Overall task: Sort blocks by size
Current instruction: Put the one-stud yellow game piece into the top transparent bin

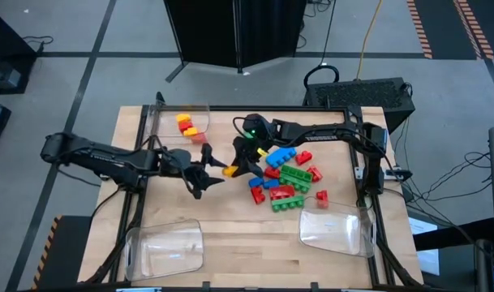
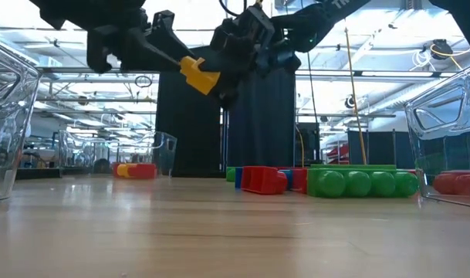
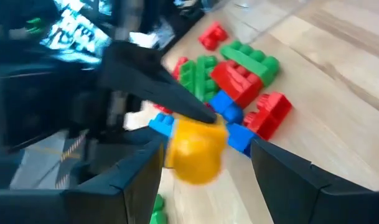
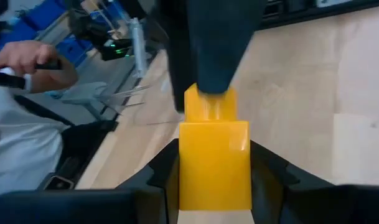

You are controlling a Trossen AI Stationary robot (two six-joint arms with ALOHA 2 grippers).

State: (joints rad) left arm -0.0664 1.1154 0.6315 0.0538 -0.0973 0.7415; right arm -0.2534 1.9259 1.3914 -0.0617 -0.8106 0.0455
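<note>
While my right gripper (image 1: 233,169) grips the yellow block (image 1: 229,170) mid-frame in the high view, my left gripper (image 1: 208,176) sits spread just beside it. I'd close left squarely first, then release right. Pile (image 1: 285,180) waits right of centre. No readable writing.

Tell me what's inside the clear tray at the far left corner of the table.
The far-left tray holds a few small blocks, yellow and red, near its middle. The exact count isn't clear; some overlap.
</note>
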